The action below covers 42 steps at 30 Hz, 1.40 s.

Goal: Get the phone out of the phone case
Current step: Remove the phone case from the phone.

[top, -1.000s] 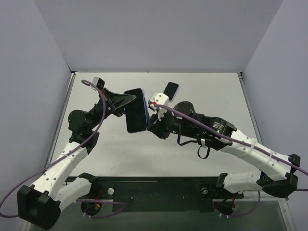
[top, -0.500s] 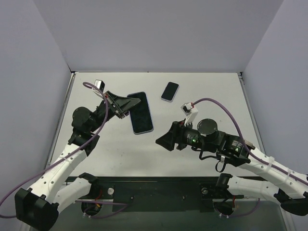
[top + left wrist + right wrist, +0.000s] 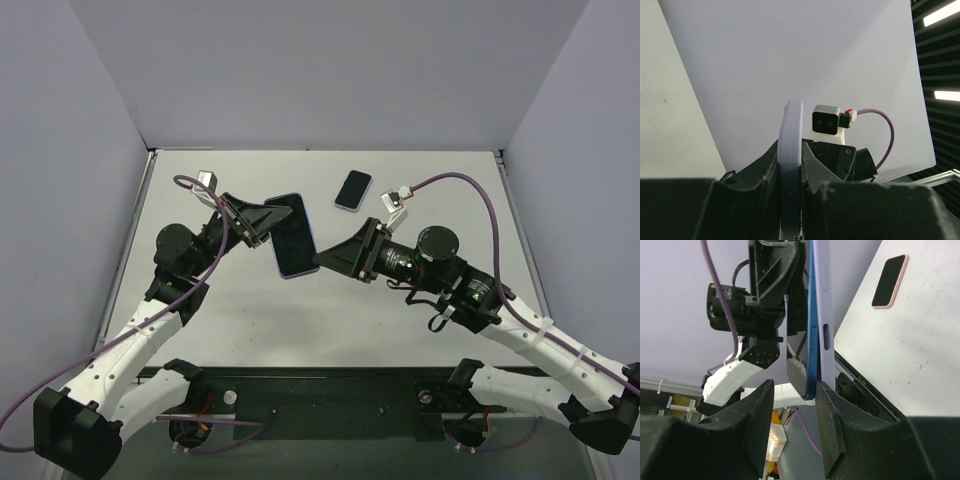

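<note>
Phone (image 3: 292,238), inside its lilac phone case (image 3: 791,155), is held up off the bench (image 3: 440,300), a bit left of centre and nearer the far edge than the near one. Long axis runs roughly far edge to near edge, near end tipped slightly twd the right edge. Left gripper (image 3: 268,217) has it: fingers narrow, the lilac rim pinched between them in the left wrist view. Right gripper (image 3: 326,259) sits at the opposite, near-right corner, jaws spread, one finger (image 3: 760,415) either side of the handset's edge, not pinching as far as I can tell. Right wrist view shows blue phone body & lilac case edge-on as two layers. Right arm reaches in from the right edge, forearm stretched across; left arm is bent at the elbow, pointing right. Next, I'd guess, right closes on that corner & peels. A 2nd small phone (image 3: 352,190) lies flat near the far edge, well apart.
</note>
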Each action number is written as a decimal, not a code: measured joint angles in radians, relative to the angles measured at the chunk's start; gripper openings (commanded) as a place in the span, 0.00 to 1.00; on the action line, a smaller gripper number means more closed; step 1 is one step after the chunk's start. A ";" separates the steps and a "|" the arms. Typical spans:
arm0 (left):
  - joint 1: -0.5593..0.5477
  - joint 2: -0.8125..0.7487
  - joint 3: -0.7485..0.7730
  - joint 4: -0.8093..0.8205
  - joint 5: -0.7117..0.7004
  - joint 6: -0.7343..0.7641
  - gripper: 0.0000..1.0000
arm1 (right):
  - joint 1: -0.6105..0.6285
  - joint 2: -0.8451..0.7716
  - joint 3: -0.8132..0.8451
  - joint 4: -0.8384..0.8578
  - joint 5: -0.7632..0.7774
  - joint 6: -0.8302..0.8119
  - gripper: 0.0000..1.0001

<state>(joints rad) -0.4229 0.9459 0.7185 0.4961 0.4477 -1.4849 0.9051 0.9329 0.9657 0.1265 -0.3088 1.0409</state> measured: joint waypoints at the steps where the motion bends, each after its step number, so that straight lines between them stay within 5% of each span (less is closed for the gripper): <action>1: 0.000 -0.003 0.000 0.000 0.000 0.001 0.00 | -0.008 0.014 0.000 0.011 -0.006 0.008 0.33; 12: 0.003 -0.016 -0.006 0.000 -0.007 0.000 0.00 | -0.014 0.103 0.000 0.098 -0.068 0.046 0.27; 20: 0.011 -0.040 -0.009 -0.035 -0.020 0.002 0.01 | -0.014 0.197 0.007 0.198 -0.126 0.090 0.00; 25: 0.021 -0.091 -0.010 -0.055 -0.040 0.018 0.60 | -0.015 0.214 0.008 0.270 -0.170 0.142 0.00; 27: 0.014 -0.119 -0.018 -0.061 -0.026 0.040 0.69 | -0.013 0.223 0.008 0.290 -0.172 0.160 0.00; 34: 0.016 -0.269 -0.100 -0.144 -0.024 0.126 0.77 | -0.037 0.253 0.007 0.328 -0.180 0.245 0.00; 42: 0.033 -0.398 -0.105 -0.322 -0.097 0.257 0.74 | -0.082 0.211 -0.025 0.341 -0.189 0.275 0.00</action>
<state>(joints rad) -0.3897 0.5480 0.6136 0.1738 0.3504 -1.2278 0.8227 1.1442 0.9409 0.4671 -0.4976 1.3163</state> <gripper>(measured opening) 0.758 0.063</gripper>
